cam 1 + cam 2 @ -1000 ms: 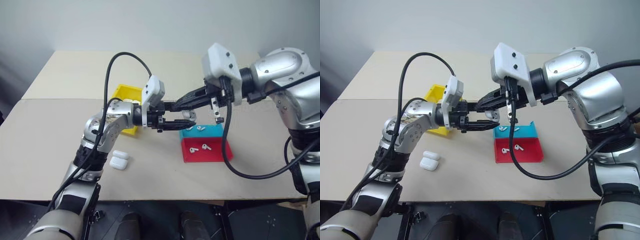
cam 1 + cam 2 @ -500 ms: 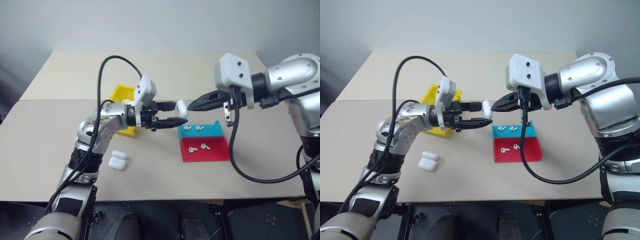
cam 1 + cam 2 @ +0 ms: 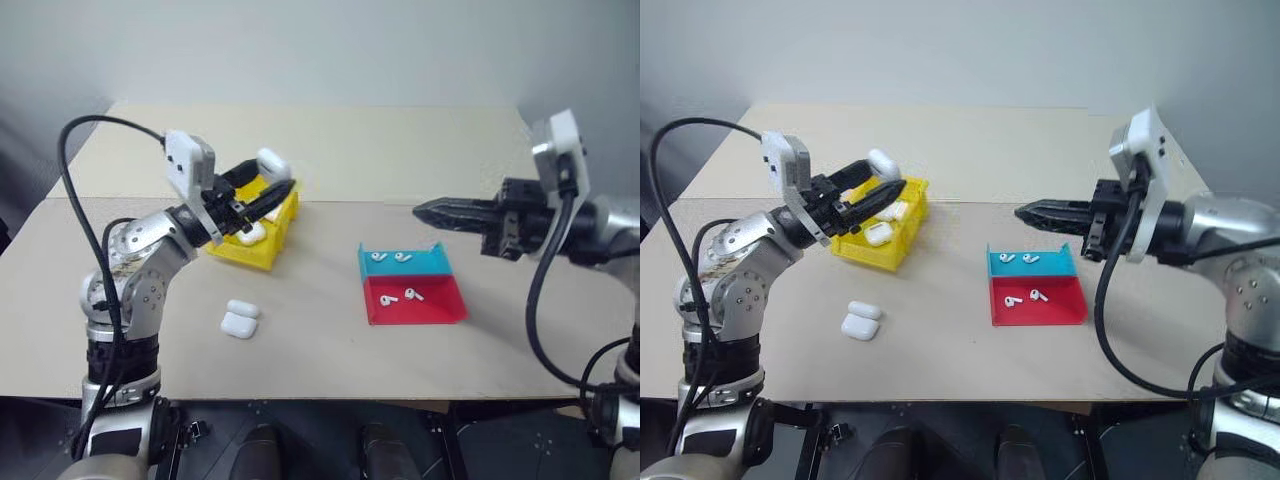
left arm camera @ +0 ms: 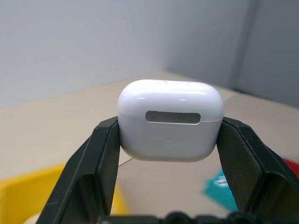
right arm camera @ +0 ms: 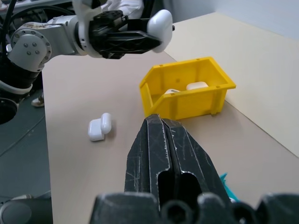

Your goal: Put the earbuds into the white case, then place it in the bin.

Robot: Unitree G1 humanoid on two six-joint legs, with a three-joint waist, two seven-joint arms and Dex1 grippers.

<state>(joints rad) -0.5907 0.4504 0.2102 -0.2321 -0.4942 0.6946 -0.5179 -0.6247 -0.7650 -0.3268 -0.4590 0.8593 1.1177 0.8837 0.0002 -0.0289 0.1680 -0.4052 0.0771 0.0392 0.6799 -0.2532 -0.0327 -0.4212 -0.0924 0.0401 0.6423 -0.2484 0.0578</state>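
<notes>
Left claw (image 3: 268, 178) pinches the closed white case (image 4: 170, 119) by its sides over the bin (image 3: 256, 250); glossy, light, likely slippery (hinge side showing). Right claw (image 3: 425, 211) pressed together.

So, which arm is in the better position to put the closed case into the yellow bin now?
The left. Its left gripper is shut on the white case and holds it just above the bin. The right gripper is shut, empty, and far away, above the red-and-blue tray.
</notes>
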